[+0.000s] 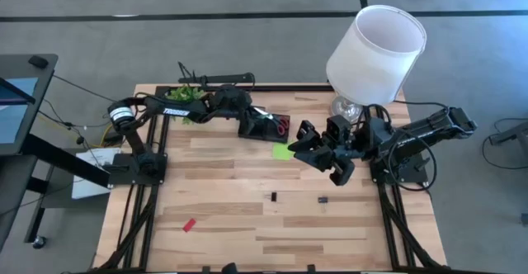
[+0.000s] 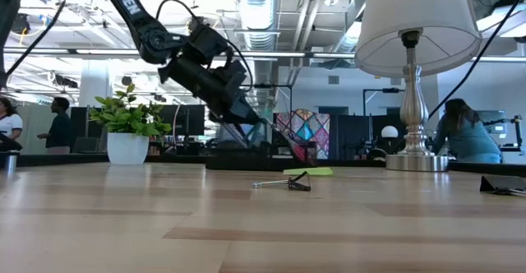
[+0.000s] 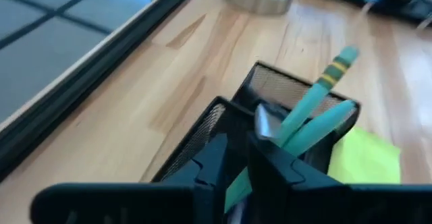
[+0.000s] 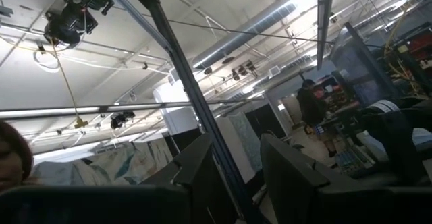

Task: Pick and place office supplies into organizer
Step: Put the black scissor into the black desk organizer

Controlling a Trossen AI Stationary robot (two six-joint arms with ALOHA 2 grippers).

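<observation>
Holding teal pens [image 3: 317, 113] over the organizer [image 3: 270, 92], left gripper [image 3: 236, 150] fingers nearly closed around them.

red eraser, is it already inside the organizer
No, in the high view the red eraser lies on the bare wood near the table's front left, far from the organizer.

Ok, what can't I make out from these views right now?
- Left gripper on the teal pens: fingers overlap them in the left wrist view, so the grip is unclear.
- Organizer contents: arm covers them from above.
- Right gripper: wrist view points at the ceiling.
- Clips: too small.
</observation>
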